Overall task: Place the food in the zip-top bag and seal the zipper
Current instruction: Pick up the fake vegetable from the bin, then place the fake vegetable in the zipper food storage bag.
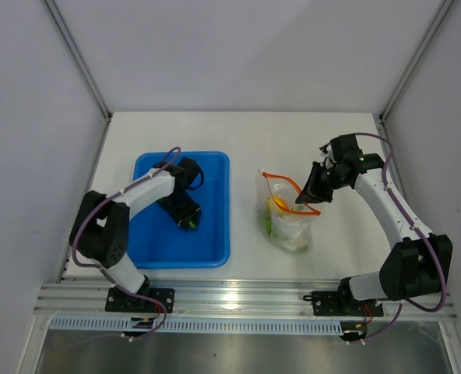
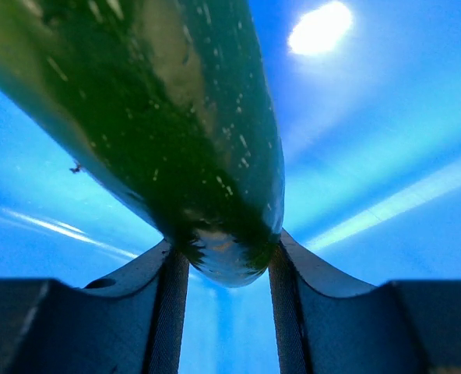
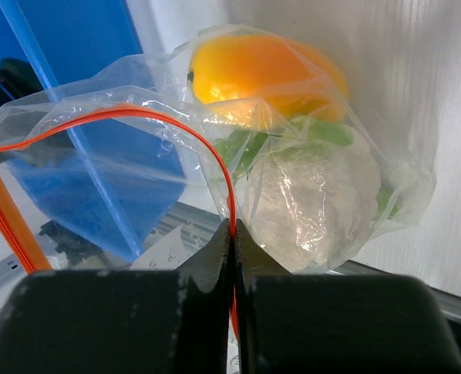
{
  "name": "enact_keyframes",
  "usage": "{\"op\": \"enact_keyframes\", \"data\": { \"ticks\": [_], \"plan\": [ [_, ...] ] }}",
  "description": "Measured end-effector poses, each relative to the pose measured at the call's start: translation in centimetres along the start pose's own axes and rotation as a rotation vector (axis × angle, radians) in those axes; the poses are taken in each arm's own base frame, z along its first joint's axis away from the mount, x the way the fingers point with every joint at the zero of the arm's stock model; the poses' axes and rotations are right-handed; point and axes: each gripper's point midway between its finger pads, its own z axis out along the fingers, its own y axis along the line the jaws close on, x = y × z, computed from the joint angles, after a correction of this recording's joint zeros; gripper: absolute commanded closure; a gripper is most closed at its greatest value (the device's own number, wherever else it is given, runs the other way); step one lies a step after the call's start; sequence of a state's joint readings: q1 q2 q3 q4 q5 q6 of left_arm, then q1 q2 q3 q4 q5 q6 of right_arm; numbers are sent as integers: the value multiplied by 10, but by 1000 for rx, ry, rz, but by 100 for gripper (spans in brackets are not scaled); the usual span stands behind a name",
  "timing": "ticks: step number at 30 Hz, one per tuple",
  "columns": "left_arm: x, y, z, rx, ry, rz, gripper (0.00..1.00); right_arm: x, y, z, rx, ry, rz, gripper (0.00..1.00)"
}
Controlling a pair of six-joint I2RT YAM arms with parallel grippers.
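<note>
Zip-top bag (image 1: pixel 289 222), beside the blue tray (image 1: pixel 149 238): pinching its zipper (image 3: pixel 137 113) with the right gripper (image 3: pixel 232 234), orange fruit (image 3: pixel 262 66) and cabbage (image 3: pixel 316 202) already inside, clamping the cucumber (image 2: pixel 176 117) in the tray with the left gripper (image 2: pixel 223 269), sealing pending.

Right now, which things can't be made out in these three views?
- Left wrist view: the cucumber's far end, cut off by the top edge.
- Top view: most of the cucumber, hidden beneath the left gripper over the blue tray.
- Right wrist view: the green pieces behind the cabbage, blurred by the crinkled zip-top bag; the zipper's left run, cut off by the frame edge.
</note>
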State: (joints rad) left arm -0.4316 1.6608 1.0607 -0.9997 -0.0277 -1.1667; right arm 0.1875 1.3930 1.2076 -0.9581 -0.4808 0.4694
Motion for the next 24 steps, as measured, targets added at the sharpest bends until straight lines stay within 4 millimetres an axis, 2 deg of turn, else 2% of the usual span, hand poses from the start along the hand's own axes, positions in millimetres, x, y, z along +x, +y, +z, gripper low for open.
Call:
{"op": "enact_keyframes", "data": {
  "ticks": [3, 7, 10, 14, 24],
  "plan": [
    [-7, -19, -28, 106, -45, 77, 99, -1, 1, 0, -5, -4, -3, 100],
    [0, -54, -86, 355, -110, 253, 99, -3, 3, -2, -14, -19, -12, 100],
    [22, -73, -133, 559, -126, 391, 99, -5, 8, -8, -29, -50, -31, 100],
    [53, -89, -179, 777, -76, 522, 99, -8, 14, -16, -53, -99, -67, 100],
    [130, -113, -278, 1100, 243, 696, 99, -6, 30, -24, -58, -184, -180, 100]
  ]
}}
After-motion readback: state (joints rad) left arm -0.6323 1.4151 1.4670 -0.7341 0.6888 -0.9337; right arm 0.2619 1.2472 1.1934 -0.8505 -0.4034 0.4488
